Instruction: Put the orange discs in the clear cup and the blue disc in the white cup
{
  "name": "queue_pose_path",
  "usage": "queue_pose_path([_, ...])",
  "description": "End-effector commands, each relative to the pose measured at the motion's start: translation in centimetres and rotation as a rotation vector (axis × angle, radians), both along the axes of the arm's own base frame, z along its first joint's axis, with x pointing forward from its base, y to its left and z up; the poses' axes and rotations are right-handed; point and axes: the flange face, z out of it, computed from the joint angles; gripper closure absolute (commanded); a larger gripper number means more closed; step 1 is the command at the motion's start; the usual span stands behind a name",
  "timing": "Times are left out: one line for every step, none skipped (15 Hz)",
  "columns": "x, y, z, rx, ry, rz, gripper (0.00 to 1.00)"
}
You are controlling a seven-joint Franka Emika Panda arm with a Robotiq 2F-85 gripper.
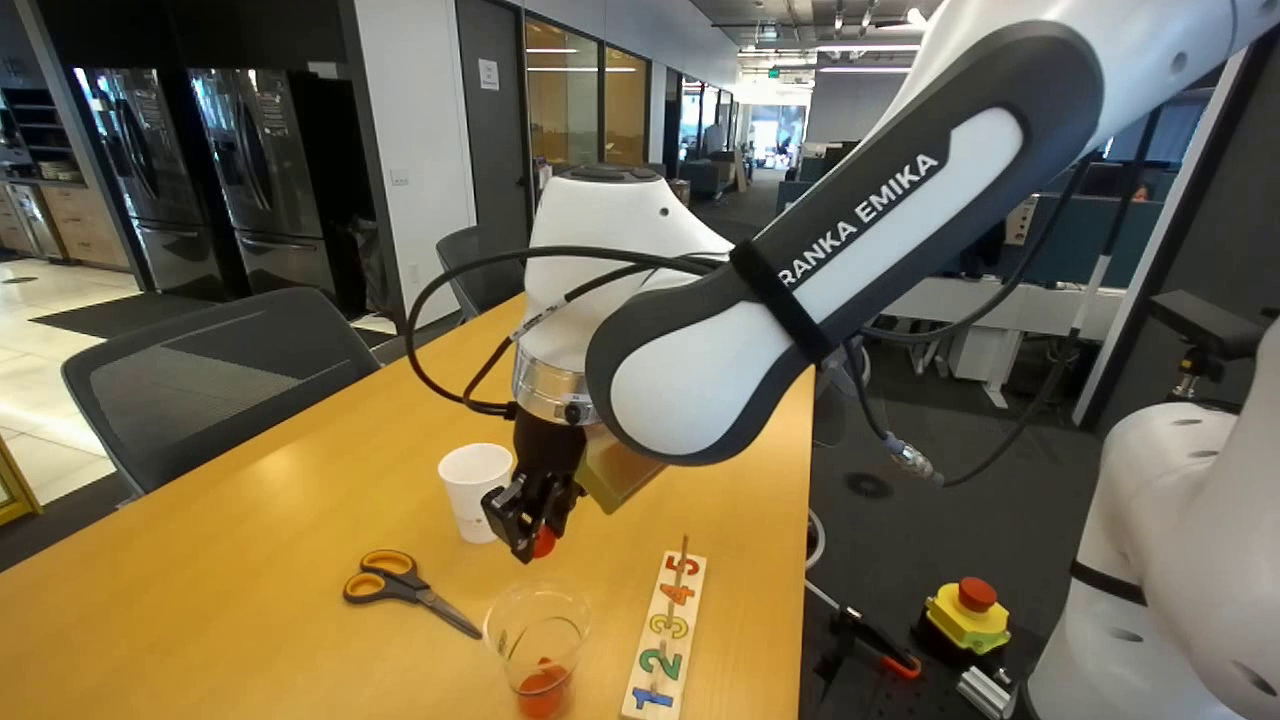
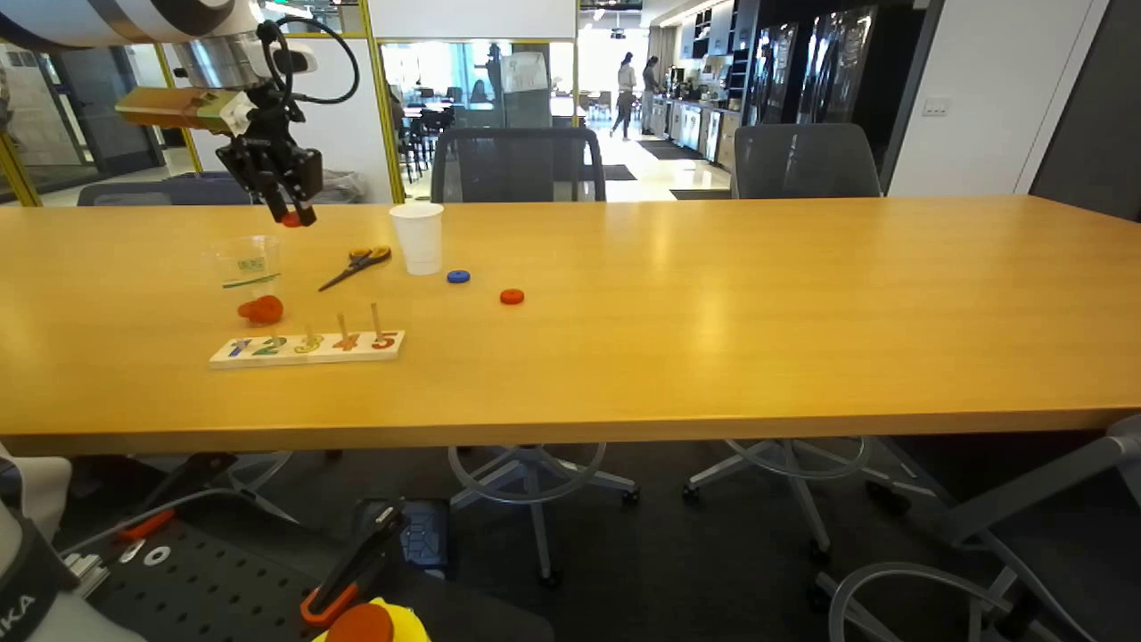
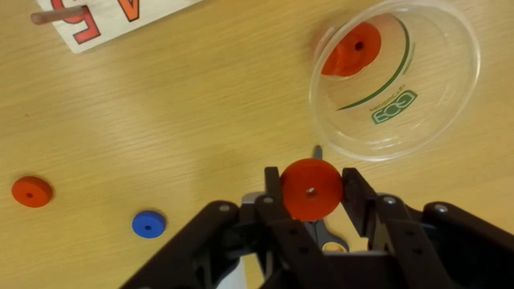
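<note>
My gripper (image 3: 311, 190) is shut on an orange disc (image 3: 309, 172), held by its edges above the table. In an exterior view, the gripper (image 1: 528, 530) is above and just behind the clear cup (image 1: 537, 625). In the wrist view, the clear cup (image 3: 425, 128) is right of and beyond the fingertips, with orange discs (image 3: 361, 46) at its bottom. Another orange disc (image 3: 32, 192) and the blue disc (image 3: 148, 224) lie flat on the table. In an exterior view, the blue disc (image 2: 458, 276) lies beside the upright white cup (image 2: 419, 241). The gripper mostly hides the white cup in the wrist view.
Orange-handled scissors (image 1: 400, 583) lie on the table (image 1: 250, 620) between the cups, partly under the gripper in the wrist view. A wooden number board (image 2: 307, 348) with upright pegs lies near the clear cup. Chairs stand around the table.
</note>
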Motion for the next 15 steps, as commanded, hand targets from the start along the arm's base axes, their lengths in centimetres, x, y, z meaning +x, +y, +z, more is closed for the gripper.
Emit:
queue_pose_path([-1.9,1.0,0.3,0.028,0.031,0.053,0.76])
queue_pose_path([-2.3,1.2,0.2,0.031,0.041,0.063,0.76])
queue_pose_path([-2.6,1.4,0.2,0.033,0.049,0.073,0.76])
queue_pose_path([-2.9,1.6,0.2,0.035,0.052,0.08,0.76])
queue_pose_path([-3.1,1.7,0.3,0.037,0.057,0.088,0.76])
queue_pose_path([-3.3,1.9,0.2,0.038,0.063,0.095,0.76])
queue_pose_path([-3.5,2.0,0.2,0.04,0.071,0.106,0.76])
queue_pose_path([-3.6,2.1,0.1,0.044,0.087,0.119,0.76])
queue_pose_path([-3.7,2.3,-0.1,0.044,0.103,0.13,0.76])
queue_pose_path([-3.8,2.3,-0.2,0.046,0.113,0.138,0.76])
queue_pose_path([-3.9,2.4,-0.4,0.046,0.125,0.143,0.76])
queue_pose_path([-3.8,2.4,-0.5,0.045,0.131,0.146,0.76])
queue_pose_path([-3.8,2.3,-0.5,0.049,0.135,0.145,0.76])
queue_pose_path([-3.5,2.2,-0.6,0.053,0.135,0.135,0.75])
queue_pose_path([-3.4,2.2,-0.6,0.058,0.133,0.127,0.39])
